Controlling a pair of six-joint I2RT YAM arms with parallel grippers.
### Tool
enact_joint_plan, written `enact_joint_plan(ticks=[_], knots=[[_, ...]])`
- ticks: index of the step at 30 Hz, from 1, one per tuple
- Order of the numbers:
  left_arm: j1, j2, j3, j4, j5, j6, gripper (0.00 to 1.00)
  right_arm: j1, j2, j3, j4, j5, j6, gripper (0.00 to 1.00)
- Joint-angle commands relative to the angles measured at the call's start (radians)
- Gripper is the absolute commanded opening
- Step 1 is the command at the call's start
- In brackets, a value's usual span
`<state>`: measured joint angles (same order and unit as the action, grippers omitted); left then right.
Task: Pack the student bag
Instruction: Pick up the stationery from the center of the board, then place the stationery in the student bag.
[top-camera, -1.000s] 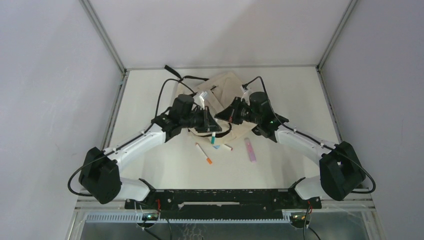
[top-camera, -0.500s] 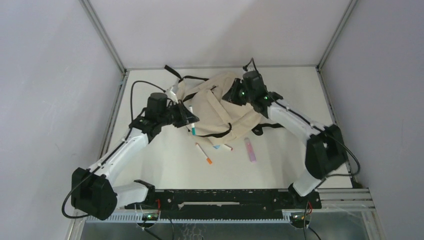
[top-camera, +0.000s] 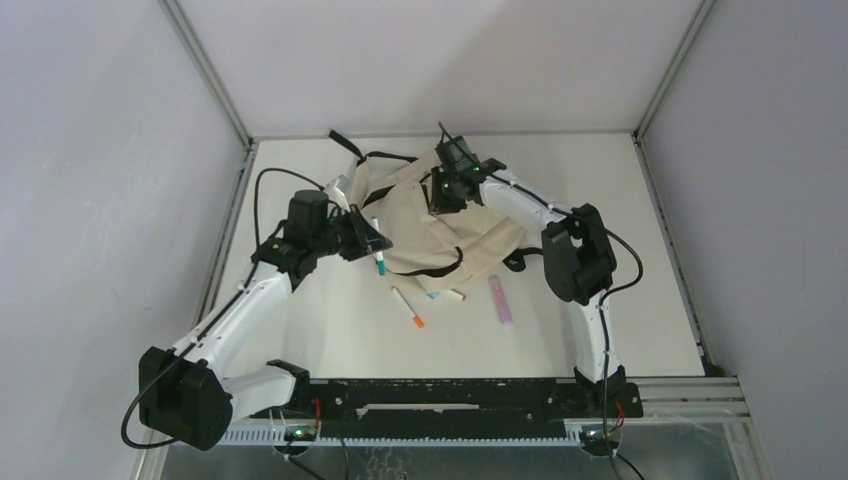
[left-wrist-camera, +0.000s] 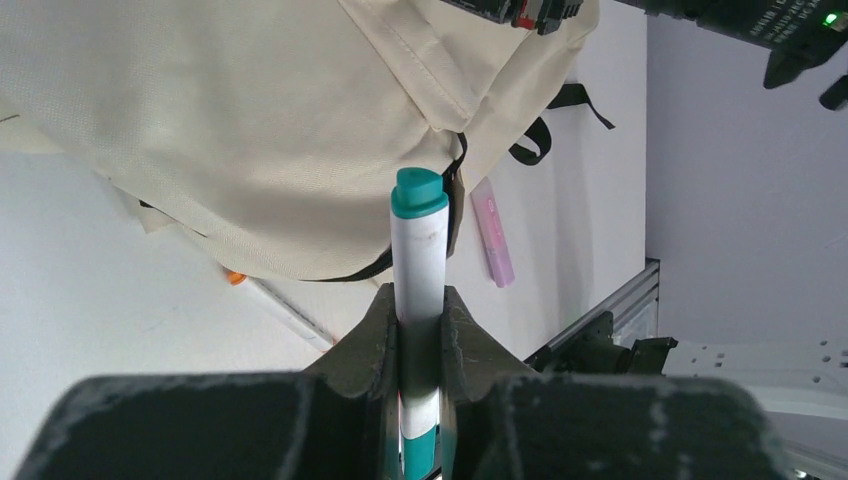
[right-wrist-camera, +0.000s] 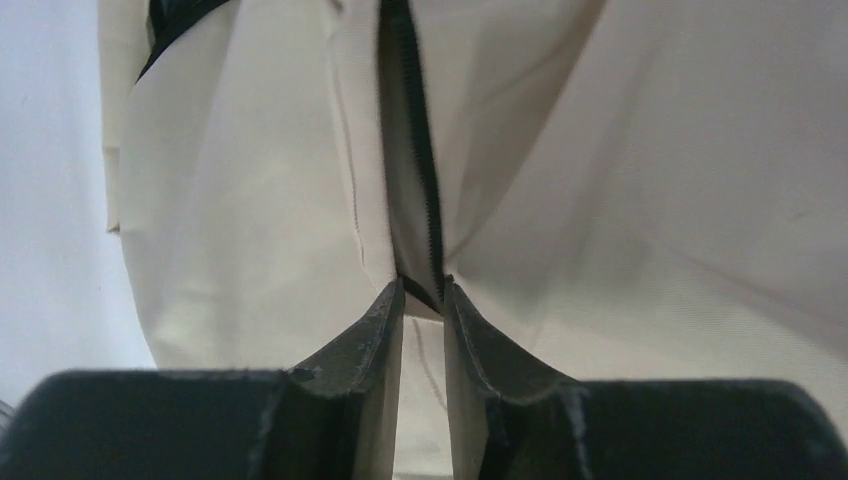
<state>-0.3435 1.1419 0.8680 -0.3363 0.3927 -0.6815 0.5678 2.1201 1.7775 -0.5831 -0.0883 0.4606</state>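
Pale grey walls (top-camera: 100, 150), white table (top-camera: 330, 325)

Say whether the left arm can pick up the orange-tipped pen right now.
Probably not: the pen lies unblocked on the table, but the left tool is clamped on a teal-capped marker.

Left hand (left-wrist-camera: 420, 305) clamps marker (left-wrist-camera: 420, 235) (teal cap) beside the student bag (left-wrist-camera: 250, 130).

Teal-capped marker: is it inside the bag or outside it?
Outside: the left gripper clamps the marker beside the student bag.
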Motion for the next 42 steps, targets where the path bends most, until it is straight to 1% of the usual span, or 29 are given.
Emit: enact_joint_plan(ticks=[1, 4, 5, 7, 10, 15, 17, 19, 21, 25, 27, 28, 29, 31, 33, 34, 37, 40, 42], knots=[[0.005, -0.012, -0.017, 0.015, 0.008, -0.004, 0.00, 0.052, -0.003, 0.048, -0.033, -0.026, -0.063, 0.31], [0.005, -0.003, -0.008, 0.011, 0.009, -0.007, 0.00, 0.083, 0.001, 0.060, -0.051, 0.035, -0.109, 0.41], [0.005, 0.000, -0.008, 0.014, 0.013, -0.007, 0.00, 0.094, 0.006, 0.076, -0.069, 0.073, -0.126, 0.45], [0.005, 0.003, -0.008, 0.019, 0.021, -0.006, 0.00, 0.113, 0.024, 0.111, -0.113, 0.181, -0.158, 0.49], [0.005, 0.008, -0.006, 0.024, 0.028, -0.007, 0.00, 0.118, 0.042, 0.152, -0.151, 0.273, -0.190, 0.50], [0.005, 0.013, -0.009, 0.032, 0.031, -0.011, 0.00, 0.082, 0.042, 0.168, -0.120, 0.252, -0.186, 0.51], [0.005, 0.015, -0.010, 0.034, 0.034, -0.014, 0.00, 0.075, 0.077, 0.216, -0.144, 0.248, -0.199, 0.51], [0.005, 0.013, -0.011, 0.035, 0.035, -0.015, 0.00, 0.078, 0.118, 0.267, -0.181, 0.250, -0.218, 0.54], [0.005, 0.011, -0.011, 0.036, 0.033, -0.015, 0.00, 0.082, 0.146, 0.284, -0.197, 0.249, -0.231, 0.57], [0.004, 0.014, -0.003, 0.040, 0.028, -0.021, 0.00, 0.079, 0.194, 0.287, -0.215, 0.288, -0.225, 0.55], [0.004, 0.017, 0.004, 0.061, 0.042, -0.037, 0.00, 0.072, 0.214, 0.283, -0.216, 0.286, -0.217, 0.52], [0.005, 0.018, 0.007, 0.071, 0.045, -0.044, 0.00, 0.070, 0.218, 0.282, -0.215, 0.284, -0.217, 0.48], [0.005, 0.019, 0.009, 0.076, 0.047, -0.047, 0.00, 0.068, 0.220, 0.283, -0.215, 0.285, -0.217, 0.42], [0.005, 0.026, 0.019, 0.077, 0.050, -0.046, 0.00, 0.065, 0.213, 0.283, -0.213, 0.296, -0.219, 0.26], [0.005, 0.036, 0.033, 0.069, 0.051, -0.045, 0.00, 0.059, 0.189, 0.283, -0.210, 0.312, -0.216, 0.04], [0.004, 0.043, 0.040, 0.068, 0.053, -0.047, 0.00, 0.053, 0.173, 0.281, -0.209, 0.315, -0.213, 0.00], [0.003, 0.071, 0.065, 0.090, 0.086, -0.069, 0.00, 0.033, 0.113, 0.269, -0.187, 0.287, -0.208, 0.00], [0.003, 0.108, 0.092, 0.143, 0.127, -0.119, 0.00, 0.011, 0.053, 0.254, -0.166, 0.221, -0.191, 0.00], [0.003, 0.145, 0.124, 0.149, 0.130, -0.141, 0.00, 0.002, 0.015, 0.239, -0.151, 0.184, -0.182, 0.00]])
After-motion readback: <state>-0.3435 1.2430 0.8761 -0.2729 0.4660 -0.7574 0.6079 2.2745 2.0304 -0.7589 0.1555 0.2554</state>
